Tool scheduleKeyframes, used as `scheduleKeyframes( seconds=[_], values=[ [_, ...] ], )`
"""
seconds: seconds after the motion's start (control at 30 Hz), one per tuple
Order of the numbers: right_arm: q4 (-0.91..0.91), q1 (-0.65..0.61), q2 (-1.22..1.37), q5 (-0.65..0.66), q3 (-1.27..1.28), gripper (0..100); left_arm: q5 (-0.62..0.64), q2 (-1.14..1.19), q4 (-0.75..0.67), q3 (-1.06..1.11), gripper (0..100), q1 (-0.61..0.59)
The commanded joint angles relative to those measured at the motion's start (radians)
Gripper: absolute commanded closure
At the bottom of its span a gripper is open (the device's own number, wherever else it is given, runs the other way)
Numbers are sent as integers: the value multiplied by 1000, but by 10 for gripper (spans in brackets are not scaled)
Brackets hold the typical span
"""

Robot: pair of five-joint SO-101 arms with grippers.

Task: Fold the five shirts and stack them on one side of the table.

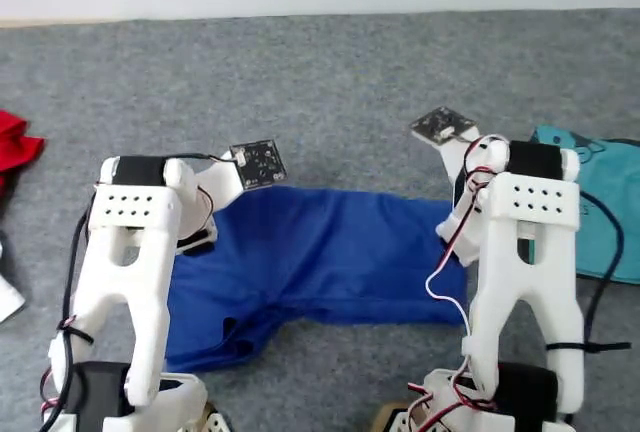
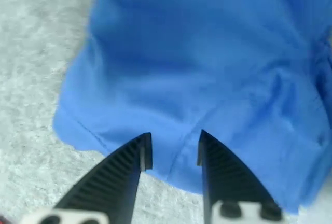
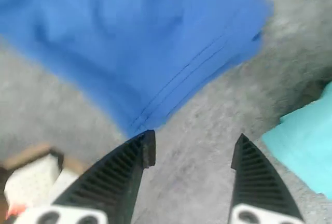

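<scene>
The blue shirt lies spread in a long band at the centre of the table, between the two arms.

- Left gripper: fingers partly open above the shirt's edge, holding nothing.
- Right gripper: fingers wide apart and empty, over the table just beside the hem.
- Teal shirt: partly hidden behind the right arm.
- Red shirt: cut off at the left edge of the high view.

From above, my left arm hides one end of the blue shirt. My right arm hides the other end and part of the teal shirt. The picture's edges cut off the teal shirt and the red shirt.
</scene>
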Motion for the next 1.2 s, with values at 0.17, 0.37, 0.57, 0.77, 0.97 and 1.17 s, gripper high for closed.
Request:
scheduleKeyframes(
  seconds=[0.17,0.37,0.57,0.77,0.97,1.17],
  values=[
    [-251,-44,107,-150,-5,869,239,-26,-180,16,848,-5],
    [-386,-51,344,-161,-14,965,304,-28,-190,22,848,-17],
    [-401,-47,541,-212,-160,965,310,-28,-198,15,848,-89],
    [-400,-45,737,-212,-391,965,310,-28,-198,16,848,-104],
    [-246,-58,822,-212,-608,962,310,-28,-196,16,848,-104],
    [-7,-61,774,-207,-744,961,310,-28,-196,15,848,-104]
  ],
)
